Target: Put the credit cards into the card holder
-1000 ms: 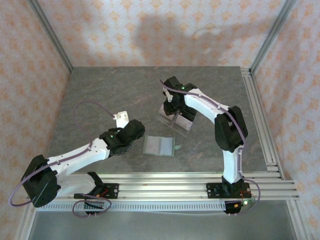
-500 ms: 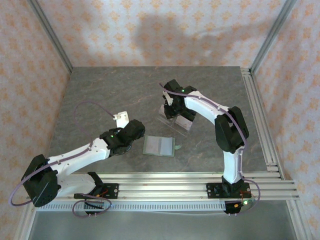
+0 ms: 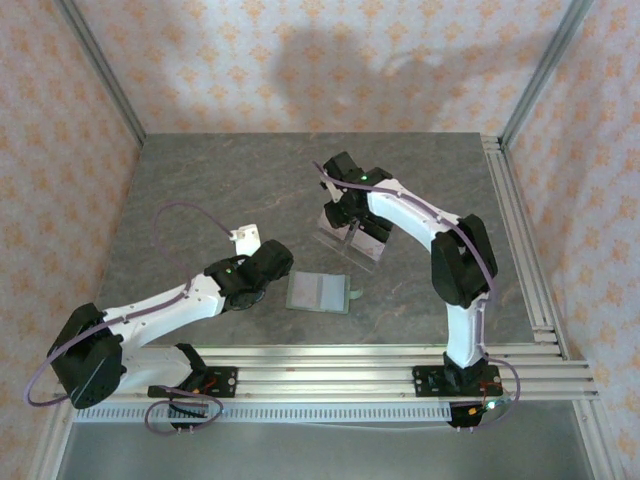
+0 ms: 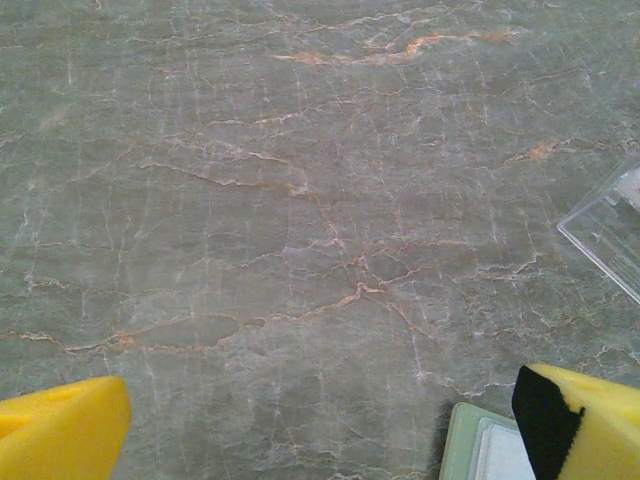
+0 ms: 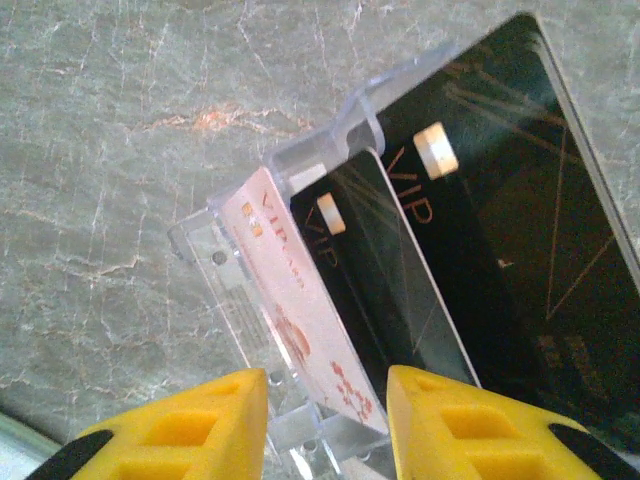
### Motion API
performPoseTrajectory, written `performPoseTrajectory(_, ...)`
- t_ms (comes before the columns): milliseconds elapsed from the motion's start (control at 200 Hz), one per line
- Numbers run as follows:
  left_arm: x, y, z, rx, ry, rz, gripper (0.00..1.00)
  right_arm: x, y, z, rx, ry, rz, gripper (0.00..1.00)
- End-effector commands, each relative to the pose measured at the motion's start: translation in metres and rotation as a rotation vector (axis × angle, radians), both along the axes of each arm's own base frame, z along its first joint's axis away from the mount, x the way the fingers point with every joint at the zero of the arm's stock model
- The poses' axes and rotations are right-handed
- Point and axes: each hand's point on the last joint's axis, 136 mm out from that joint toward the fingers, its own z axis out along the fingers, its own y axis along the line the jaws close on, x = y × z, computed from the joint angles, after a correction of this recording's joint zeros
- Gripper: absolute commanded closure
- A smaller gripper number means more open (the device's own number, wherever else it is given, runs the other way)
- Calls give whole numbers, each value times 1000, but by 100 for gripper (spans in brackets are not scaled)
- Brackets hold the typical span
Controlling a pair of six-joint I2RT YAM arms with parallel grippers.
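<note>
The desk (image 3: 200, 190) was a grey-green marble slab, veined in white and rust. It was boxed in by walls (image 3: 300, 60) papered pale pink with orange sprigs and by bare metal posts (image 3: 100, 72). Grooved metal rails (image 3: 330, 365) ran along its near edge and its right side. Near the middle the green wallet (image 3: 318, 291) lay open and flat, its pale inside up. Just beyond it stood a clear plastic stand (image 3: 350, 242) with pink and black cards slotted in its tiers. The right claw (image 5: 325, 385) straddled a pink card's end and the stand's edge; whether it was clenched on them I could not tell. The left claw (image 4: 322, 400) hung released, spread wide, over bare marble beside the wallet's corner.
</note>
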Motion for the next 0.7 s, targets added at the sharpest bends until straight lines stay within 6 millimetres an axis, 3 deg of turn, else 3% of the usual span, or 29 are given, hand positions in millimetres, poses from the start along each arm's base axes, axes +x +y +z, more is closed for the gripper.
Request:
performPoseTrajectory(0,3,4,2,8,-8,21,0,11,0,-5,-72,-38,26,64)
performPoseTrajectory(390,4,3,-2,5,4,22,0,12,2,-26,-158,-30,63,64)
performPoseTrajectory(696,4,3,-3,2,10,21,0,5,8,-18,-134,-33,75,71)
